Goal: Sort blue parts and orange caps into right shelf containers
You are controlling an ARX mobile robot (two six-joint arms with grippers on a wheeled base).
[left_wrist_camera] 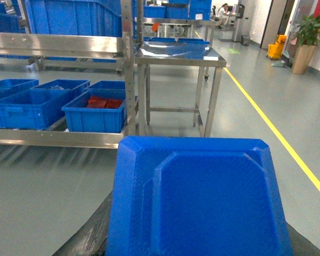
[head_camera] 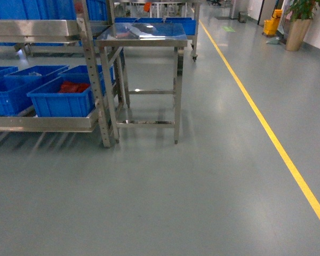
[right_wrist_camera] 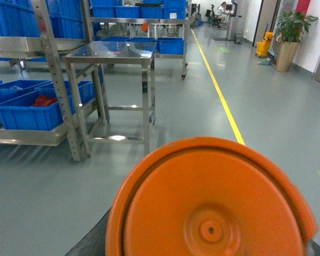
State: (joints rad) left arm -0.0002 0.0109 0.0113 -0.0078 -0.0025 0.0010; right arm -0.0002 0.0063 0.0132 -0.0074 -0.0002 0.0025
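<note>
A blue part point(left_wrist_camera: 202, 202), flat with bevelled corners, fills the lower left wrist view, held up over the floor; my left gripper is shut on it, with only a dark finger point(left_wrist_camera: 90, 237) showing at its lower left. A round orange cap point(right_wrist_camera: 208, 202) fills the lower right wrist view, and my right gripper is shut on it, with a dark finger point(right_wrist_camera: 88, 242) at its edge. The steel shelf point(head_camera: 42, 124) stands ahead on the left with blue containers point(head_camera: 61, 101) on its low tier. The nearest container holds red-orange pieces point(head_camera: 73, 86). Neither gripper shows in the head view.
A stainless-steel table point(head_camera: 144, 37) stands just right of the shelf's upright post point(head_camera: 96, 80). A yellow floor line point(head_camera: 266, 128) runs diagonally on the right. A potted plant point(head_camera: 298, 26) and a yellow bucket point(head_camera: 272, 24) are far back. More blue crates point(head_camera: 170, 24) sit behind the table.
</note>
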